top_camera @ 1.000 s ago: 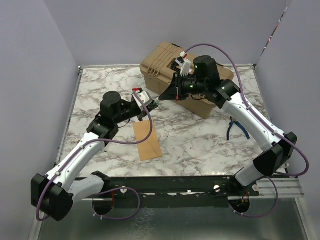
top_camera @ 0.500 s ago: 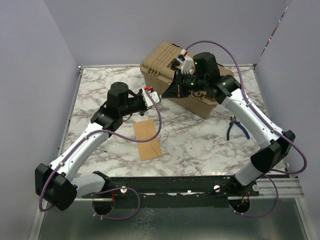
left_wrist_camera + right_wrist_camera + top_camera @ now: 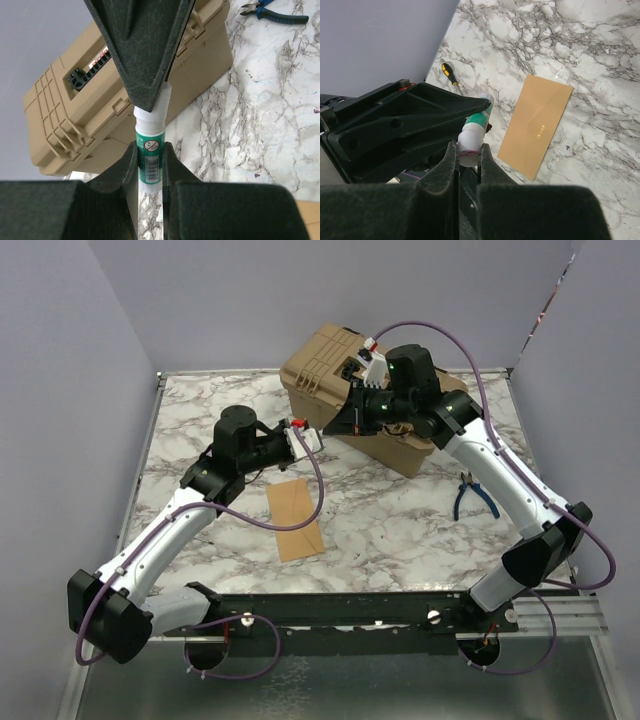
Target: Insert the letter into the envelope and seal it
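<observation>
The orange-brown envelope (image 3: pixel 294 518) lies flat on the marble table with its pointed flap folded down, also seen in the right wrist view (image 3: pixel 537 125). The letter is out of view. Above the table, beyond the envelope, both grippers meet tip to tip on a glue stick (image 3: pixel 150 155). My left gripper (image 3: pixel 150 150) is shut on its green labelled body. My right gripper (image 3: pixel 468 147) is shut on its white cap end (image 3: pixel 471 140). In the top view the left gripper (image 3: pixel 318 434) and right gripper (image 3: pixel 338 426) touch noses in front of the tan case.
A tan plastic tool case (image 3: pixel 370 390) stands at the back, just behind the grippers. Blue-handled pliers (image 3: pixel 472 495) lie on the table at the right. A yellow-and-black screwdriver (image 3: pixel 450 74) lies near the left wall.
The left arm has turned a little, its gripper still at the right gripper. Over the last half second both arms have barely moved.
</observation>
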